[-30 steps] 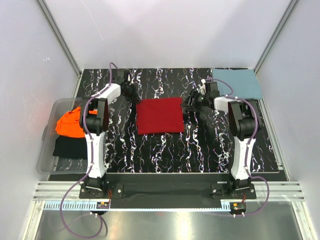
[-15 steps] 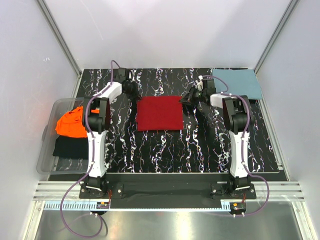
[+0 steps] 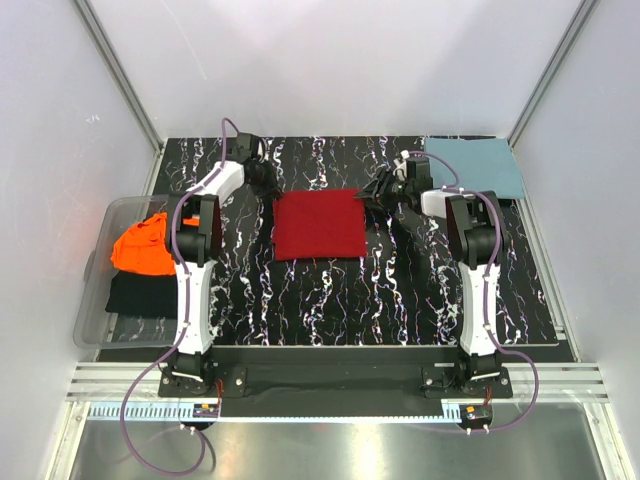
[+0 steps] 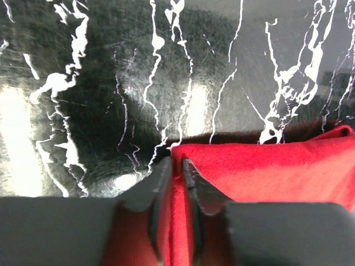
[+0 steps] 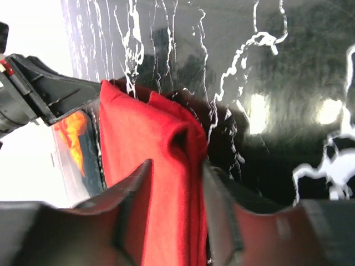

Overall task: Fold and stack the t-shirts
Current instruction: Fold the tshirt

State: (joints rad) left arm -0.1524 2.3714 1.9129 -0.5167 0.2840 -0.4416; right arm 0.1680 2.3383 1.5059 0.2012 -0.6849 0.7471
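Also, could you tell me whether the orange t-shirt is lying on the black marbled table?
No, the orange t-shirt sits in the clear bin beside the table.

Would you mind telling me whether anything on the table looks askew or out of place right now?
The red t-shirt lies folded mid-table, but its far right corner, between the fingers of the right tool, is rucked up with layers splayed instead of flat. The orange t-shirt sits crumpled in the bin.
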